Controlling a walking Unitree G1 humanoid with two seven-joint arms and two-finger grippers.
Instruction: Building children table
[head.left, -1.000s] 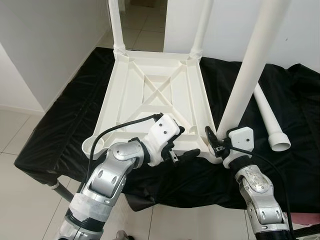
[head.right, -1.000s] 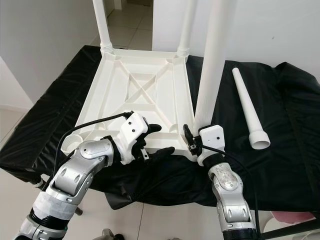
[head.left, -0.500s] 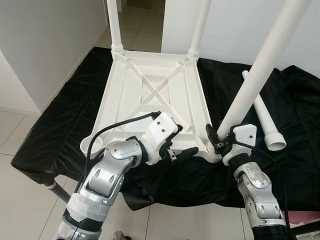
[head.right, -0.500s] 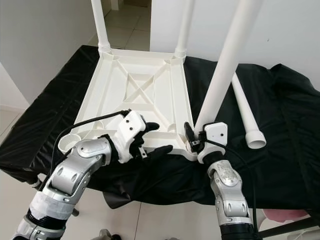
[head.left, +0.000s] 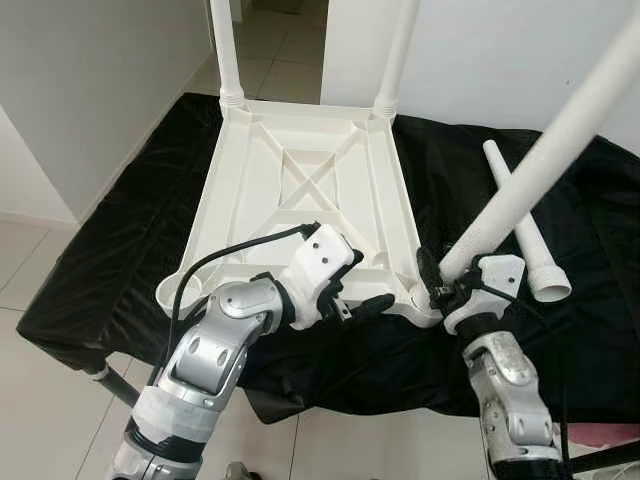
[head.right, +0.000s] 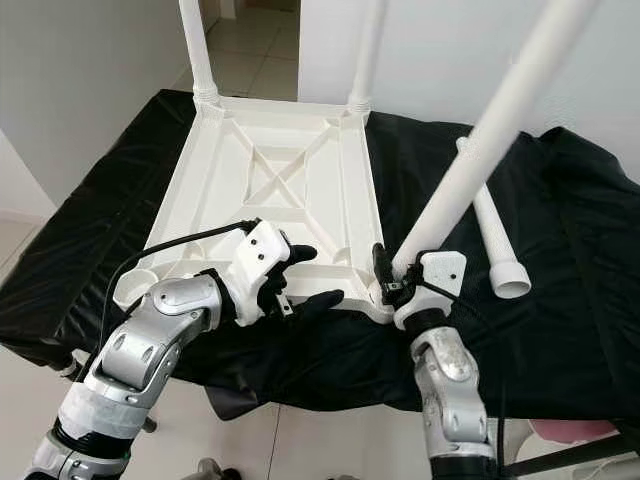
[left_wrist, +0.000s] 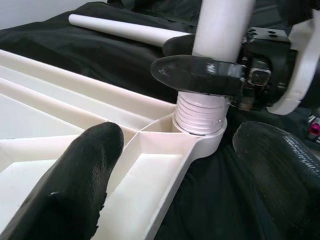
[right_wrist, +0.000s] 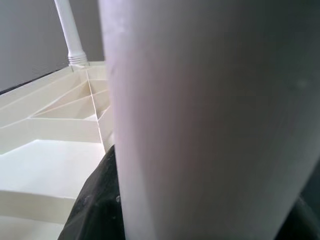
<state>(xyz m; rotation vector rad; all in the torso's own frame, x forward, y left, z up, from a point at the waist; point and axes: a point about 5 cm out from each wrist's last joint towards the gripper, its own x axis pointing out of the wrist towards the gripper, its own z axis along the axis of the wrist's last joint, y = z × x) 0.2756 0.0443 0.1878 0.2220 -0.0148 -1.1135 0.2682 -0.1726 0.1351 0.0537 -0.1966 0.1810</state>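
Note:
The white table top (head.left: 300, 190) lies upside down on a black cloth, with two legs (head.left: 226, 50) (head.left: 398, 50) standing at its far corners. My right gripper (head.left: 440, 285) is shut on the base of a third white leg (head.left: 540, 165). That leg leans steeply to the right, and its threaded end (left_wrist: 200, 115) sits in the near right corner socket. My left gripper (head.left: 358, 291) is open, its fingers (left_wrist: 75, 185) straddling the near rim just left of that socket. A fourth leg (head.left: 525, 230) lies loose on the cloth at the right.
The black cloth (head.left: 120, 240) covers a low stand and hangs over its front edge. The near left corner socket (head.left: 172, 292) holds no leg. There is tiled floor at the left and a white wall behind.
The leg in my right gripper has tipped from nearly upright to a steep lean to the right. My left gripper has stayed at the near rim.

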